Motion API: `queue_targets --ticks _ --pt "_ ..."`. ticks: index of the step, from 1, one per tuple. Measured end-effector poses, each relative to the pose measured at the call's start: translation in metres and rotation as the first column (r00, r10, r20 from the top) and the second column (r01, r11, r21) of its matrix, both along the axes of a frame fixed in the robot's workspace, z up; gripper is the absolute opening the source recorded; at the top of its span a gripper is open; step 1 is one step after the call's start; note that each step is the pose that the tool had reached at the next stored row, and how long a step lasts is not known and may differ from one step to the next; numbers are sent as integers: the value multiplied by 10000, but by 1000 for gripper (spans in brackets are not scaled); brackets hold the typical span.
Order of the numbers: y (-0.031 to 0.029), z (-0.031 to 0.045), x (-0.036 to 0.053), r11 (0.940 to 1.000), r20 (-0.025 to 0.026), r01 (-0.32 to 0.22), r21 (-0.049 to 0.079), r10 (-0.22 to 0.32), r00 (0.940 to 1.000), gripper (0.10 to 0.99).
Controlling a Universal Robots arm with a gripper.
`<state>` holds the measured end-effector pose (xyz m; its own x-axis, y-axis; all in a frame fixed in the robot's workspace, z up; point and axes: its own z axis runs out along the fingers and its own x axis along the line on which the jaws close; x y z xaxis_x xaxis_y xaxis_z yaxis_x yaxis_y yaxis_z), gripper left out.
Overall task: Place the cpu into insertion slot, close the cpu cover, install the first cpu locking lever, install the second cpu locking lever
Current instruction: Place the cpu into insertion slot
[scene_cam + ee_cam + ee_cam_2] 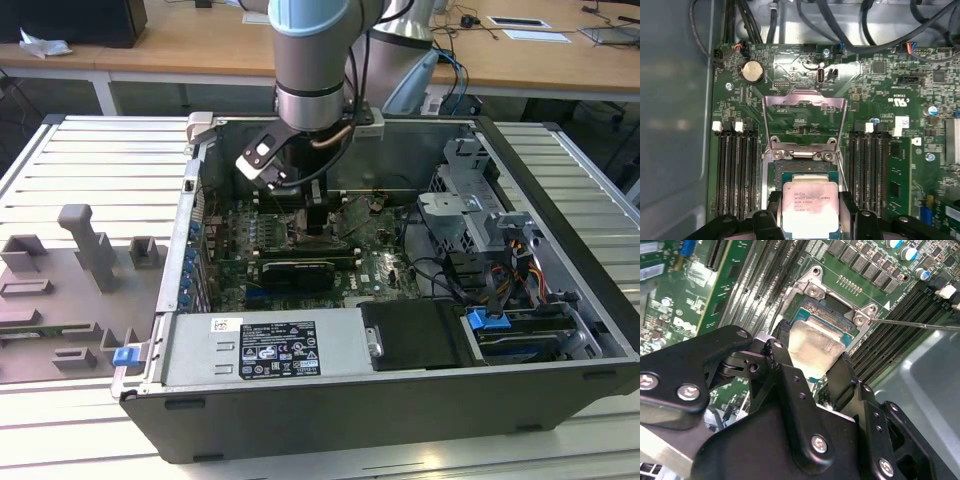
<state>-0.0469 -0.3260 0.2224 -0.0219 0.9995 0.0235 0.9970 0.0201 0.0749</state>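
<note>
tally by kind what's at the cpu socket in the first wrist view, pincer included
cpu: 1
cpu cover: 1
insertion slot: 1
pincer: 1
total: 4

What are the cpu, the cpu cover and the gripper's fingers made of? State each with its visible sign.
cpu: metal top, apparently, pale silver-beige, satin; it shows a soft sheen. cpu cover: likely sheet metal, silvery-grey, thin, with bent edges. Fingers: matt black, hard; plastic or coated metal, cannot tell which.
</note>
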Motion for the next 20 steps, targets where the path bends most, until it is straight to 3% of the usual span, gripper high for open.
queue_targets --ticks 8,20 --pt "19 -134 -8 9999 0 173 1 -173 9999 541" --pt "51 -197 12 9995 -9 331 0 -331 9995 541"
